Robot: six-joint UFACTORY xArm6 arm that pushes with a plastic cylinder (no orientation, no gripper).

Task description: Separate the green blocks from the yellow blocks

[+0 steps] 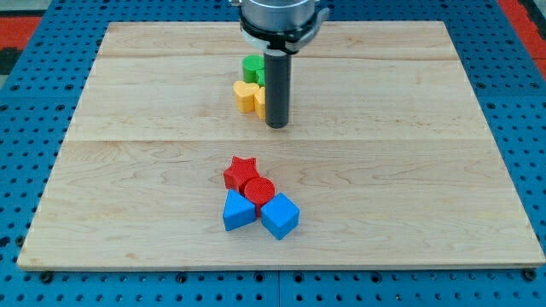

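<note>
The rod's tip point(276, 125) is seen resting on the wooden board point(409, 170), upper centre of the frame, just right of the yellow block point(247, 96); contact cannot be confirmed. No jaws are carried. A green block point(252, 68) is touching the yellow block's upper side. Lower centre, a red star point(240, 170), red cylinder point(258, 190) and two blue blocks point(240, 211) point(280, 216) are clustered.

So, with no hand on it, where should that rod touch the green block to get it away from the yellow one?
Probably its bottom face, pushing toward the view's top: the green block touches the yellow heart below it. My tip sits right of both.
</note>
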